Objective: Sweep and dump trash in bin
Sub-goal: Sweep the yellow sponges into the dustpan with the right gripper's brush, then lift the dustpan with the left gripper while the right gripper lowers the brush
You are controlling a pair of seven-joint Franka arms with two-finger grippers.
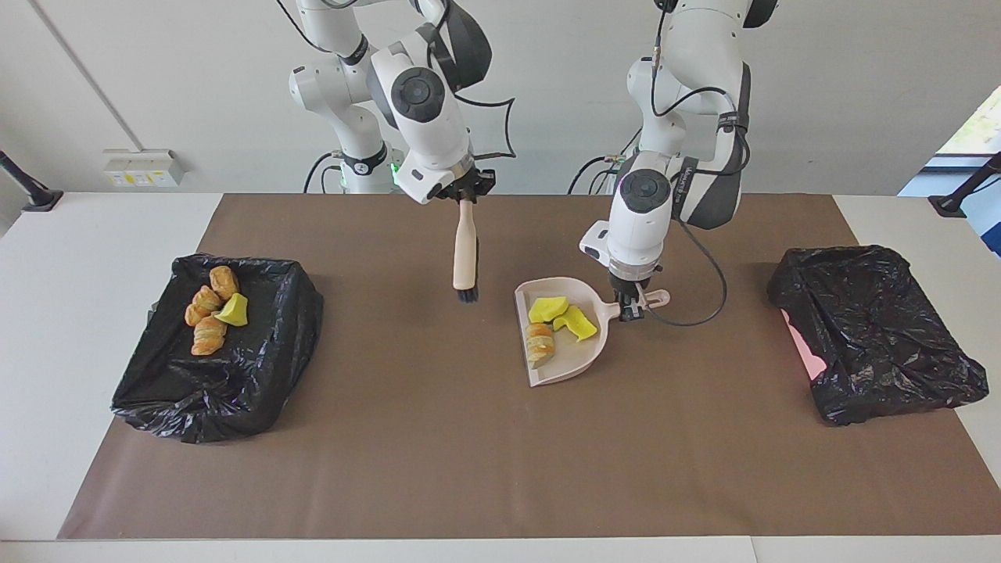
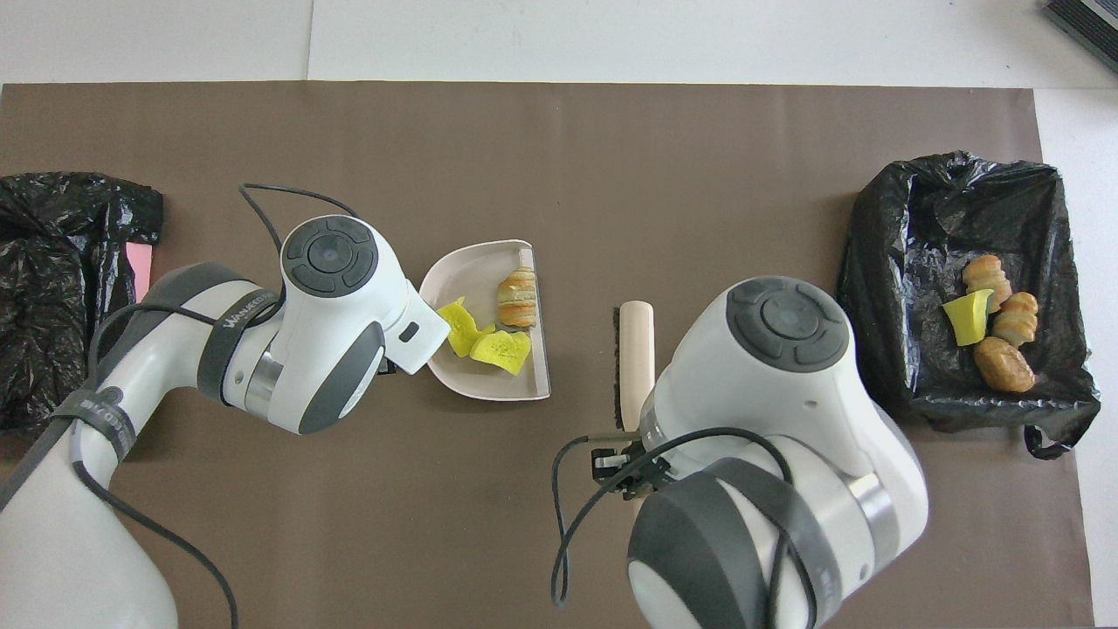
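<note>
Mid-desk, left gripper (image 1: 630, 306) fingers clamp the pale pink plastic dustpan (image 1: 575, 360) holding a croissant and yellow sponge bits (image 1: 561, 319); right gripper (image 1: 467, 192) holds beige-handled brush (image 1: 465, 262) raised at six o'clock; dumping into the black-lined bin (image 1: 258, 375) remains

Right gripper (image 1: 464, 193) raised high, clamped tight, left gripper (image 1: 630, 306) low, clamped, both arms bent downward

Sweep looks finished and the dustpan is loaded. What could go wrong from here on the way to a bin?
1. The pastry lies right at the open lip of the dustpan, held by the left gripper at its handle; any forward tilt could roll it out.
2. The two yellow sponge bits are loose and light, so a fast swing may shed them.
3. The brush hangs from the right gripper beside the pan's path.
</note>
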